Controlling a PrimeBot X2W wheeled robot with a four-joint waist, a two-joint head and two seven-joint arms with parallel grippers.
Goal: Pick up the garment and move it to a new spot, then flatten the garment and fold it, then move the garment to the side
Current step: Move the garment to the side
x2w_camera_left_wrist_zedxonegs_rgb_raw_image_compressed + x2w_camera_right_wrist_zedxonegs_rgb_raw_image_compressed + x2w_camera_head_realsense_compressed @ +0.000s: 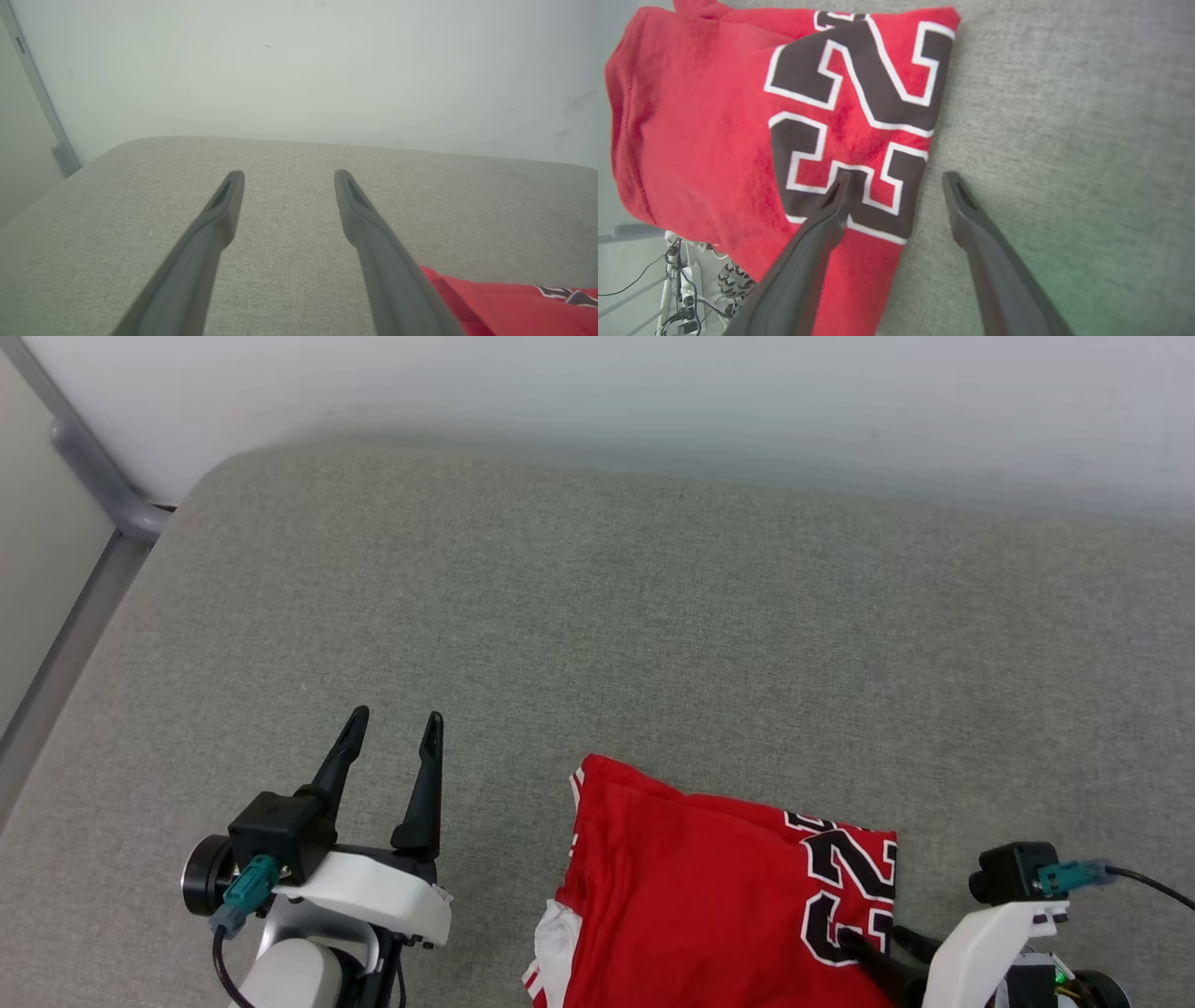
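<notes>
The garment is a red jersey with a black-and-white number, lying folded on the grey padded surface near its front edge, with a white sleeve showing at its lower left. My right gripper is open at the garment's right edge. In the right wrist view the right gripper has one finger over the garment's number and the other over bare grey fabric. My left gripper stands open over bare fabric, left of the garment. The left wrist view shows the left gripper with nothing in it and the garment's corner at lower right.
A white wall runs behind the padded surface, and a grey metal post stands at the far left corner. Cables and a power strip lie on the floor beyond the front edge. Bare grey fabric stretches behind and to both sides of the garment.
</notes>
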